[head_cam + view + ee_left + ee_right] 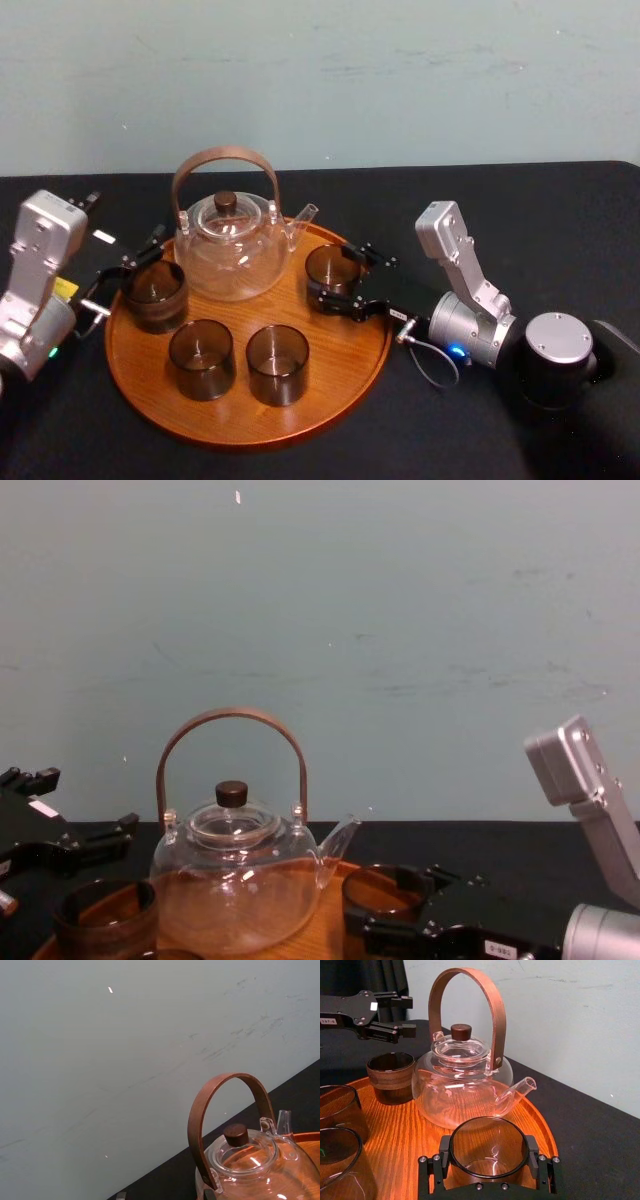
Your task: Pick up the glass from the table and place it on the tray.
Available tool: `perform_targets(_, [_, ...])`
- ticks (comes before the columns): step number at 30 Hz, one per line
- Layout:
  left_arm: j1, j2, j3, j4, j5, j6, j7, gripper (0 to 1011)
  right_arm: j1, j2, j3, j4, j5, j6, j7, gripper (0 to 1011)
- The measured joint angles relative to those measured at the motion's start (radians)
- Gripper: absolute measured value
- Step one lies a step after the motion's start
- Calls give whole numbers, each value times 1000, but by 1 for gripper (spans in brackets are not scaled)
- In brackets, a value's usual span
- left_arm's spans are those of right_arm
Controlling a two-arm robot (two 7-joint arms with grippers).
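Smoky-brown glass (489, 1156) sits on the tray (320, 385) beside the teapot (230, 255), my right jaws clamped on it; my left jaws gape over the tray's left edge.

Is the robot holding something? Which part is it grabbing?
Yes. The right tool grips the glass by its opposite side walls, as it stands on the tray. The left tool is open and holds nothing.

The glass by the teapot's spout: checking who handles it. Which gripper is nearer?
Right. The right gripper sits around the glass, on the right side of the tray; the left gripper is beyond the teapot, at its left edge beside another glass.
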Motion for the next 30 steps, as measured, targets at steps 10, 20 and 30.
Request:
perform_targets(10, [0, 0, 0, 0, 0, 0, 0, 1001, 1, -2, -4, 4, -19, -9, -12, 903])
perform_targets(20, [0, 0, 0, 0, 0, 0, 0, 1001, 1, -2, -4, 4, -19, -8, -12, 903])
perform_targets(30, [0, 0, 0, 0, 0, 0, 0, 1001, -1, -1, -5, 5, -21, -1, -11, 957])
